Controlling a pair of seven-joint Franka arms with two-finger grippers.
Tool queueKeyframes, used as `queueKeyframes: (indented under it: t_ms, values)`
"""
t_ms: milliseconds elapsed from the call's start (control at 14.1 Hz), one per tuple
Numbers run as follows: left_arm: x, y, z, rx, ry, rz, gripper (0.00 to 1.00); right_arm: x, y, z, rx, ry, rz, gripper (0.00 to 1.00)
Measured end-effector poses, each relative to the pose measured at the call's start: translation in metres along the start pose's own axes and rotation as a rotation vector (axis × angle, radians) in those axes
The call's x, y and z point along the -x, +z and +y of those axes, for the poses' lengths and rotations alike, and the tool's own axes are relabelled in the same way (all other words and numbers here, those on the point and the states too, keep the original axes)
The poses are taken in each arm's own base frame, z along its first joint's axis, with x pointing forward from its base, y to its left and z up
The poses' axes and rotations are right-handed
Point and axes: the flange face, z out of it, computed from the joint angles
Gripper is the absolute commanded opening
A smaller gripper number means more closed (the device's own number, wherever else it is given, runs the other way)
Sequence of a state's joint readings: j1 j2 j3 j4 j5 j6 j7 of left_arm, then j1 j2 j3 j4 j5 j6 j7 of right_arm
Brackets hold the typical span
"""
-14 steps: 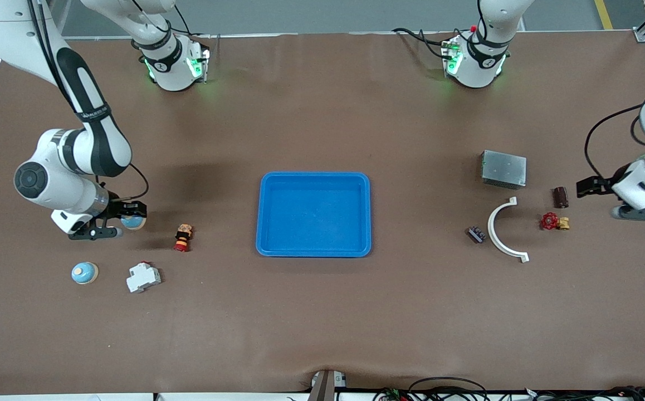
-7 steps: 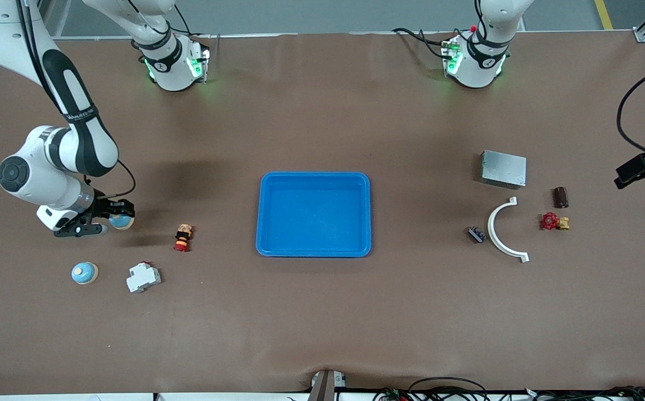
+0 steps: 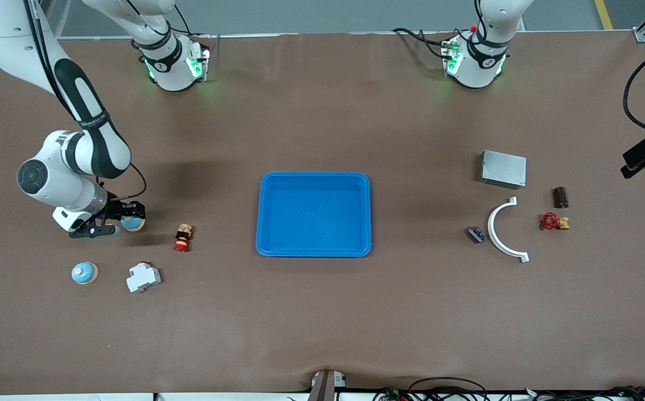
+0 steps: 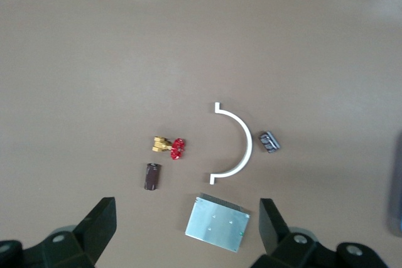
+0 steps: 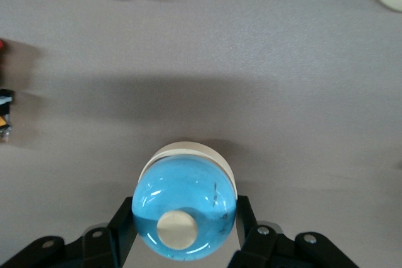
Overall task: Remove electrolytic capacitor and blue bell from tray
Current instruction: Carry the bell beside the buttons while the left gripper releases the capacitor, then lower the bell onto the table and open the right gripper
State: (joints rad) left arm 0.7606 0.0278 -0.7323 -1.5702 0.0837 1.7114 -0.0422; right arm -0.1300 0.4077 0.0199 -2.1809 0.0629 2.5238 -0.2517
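both claws up: right claw [image 5: 184,233] grips bell [image 5: 184,218], left claw [image 4: 187,227] spread

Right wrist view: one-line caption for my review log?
Right gripper shut on a blue bell above the brown table.

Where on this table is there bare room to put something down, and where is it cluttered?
The blue tray is empty inside, and the wide strip of table between it and the front camera is bare. Clutter sits at both ends: the capacitor, red valve, white arc and metal box at the left arm's end; a bell, breaker and the right gripper, holding another bell.
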Motion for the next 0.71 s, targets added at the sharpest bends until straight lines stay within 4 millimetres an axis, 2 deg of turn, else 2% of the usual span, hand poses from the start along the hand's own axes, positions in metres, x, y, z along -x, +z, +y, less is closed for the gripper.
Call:
queueKeyframes:
  t_ms: [212,424,566,707]
  values:
    - [0.007,-0.020,0.022,-0.004,0.029,0.009,1.00,0.001,0.007,0.000,-0.003,0.002,-0.005,0.00]
    - [0.027,-0.033,0.056,-0.024,0.040,-0.002,1.00,0.002,0.012,0.000,-0.013,0.014,-0.012,0.00]
    - [0.040,-0.029,0.062,-0.026,0.045,-0.021,1.00,0.002,0.015,0.000,-0.017,0.017,-0.017,0.00]
    - [0.051,-0.023,0.059,-0.020,0.044,-0.039,1.00,0.002,0.017,0.000,-0.018,0.020,-0.018,0.00]
